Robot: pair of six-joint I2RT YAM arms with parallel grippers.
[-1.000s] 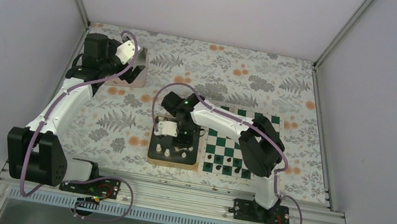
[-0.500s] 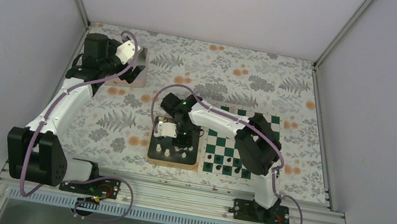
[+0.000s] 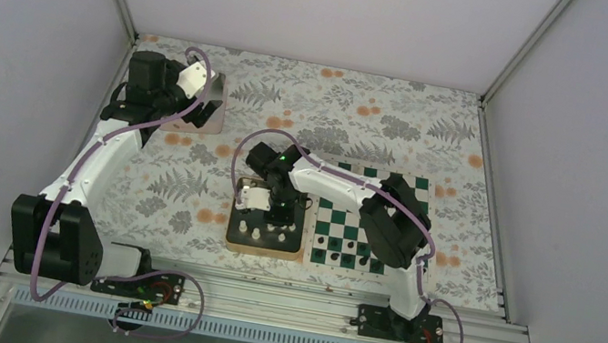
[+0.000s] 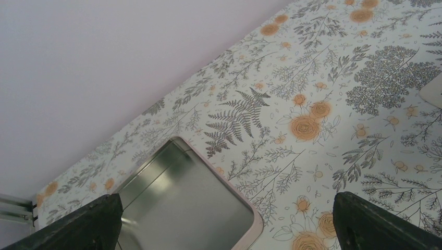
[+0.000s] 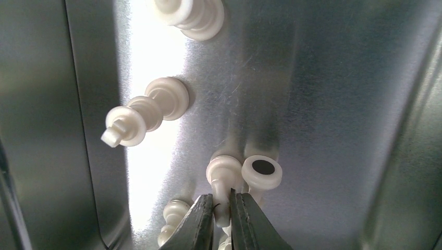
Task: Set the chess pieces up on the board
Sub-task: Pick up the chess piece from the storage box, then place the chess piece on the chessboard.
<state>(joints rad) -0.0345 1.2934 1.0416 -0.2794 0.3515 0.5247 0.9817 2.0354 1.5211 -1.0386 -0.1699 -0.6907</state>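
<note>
As the right claw [image 5: 222, 214] pinches the slim top of a white chess piece [image 5: 223, 174], its base looks to rest on the floor of the gold-rimmed tray [image 3: 262, 251]. Touching that piece at its three o'clock lies a toppled one [image 5: 262, 167], hollow base to the lens. More white pieces [image 5: 148, 112] wait at ten and twelve o'clock. The board [image 3: 338, 225] lies flat on the flowered counter [image 3: 338, 108], just at the tray's three o'clock. What stands on its near rows is a group of black chess pieces. The job looks far from finished, with several whites in the tray and the pinched one not yet lifted. At the counter's ten o'clock, the left claw [image 4: 225, 208] hangs spread and empty over a silver tin [image 4: 177, 192].
</note>
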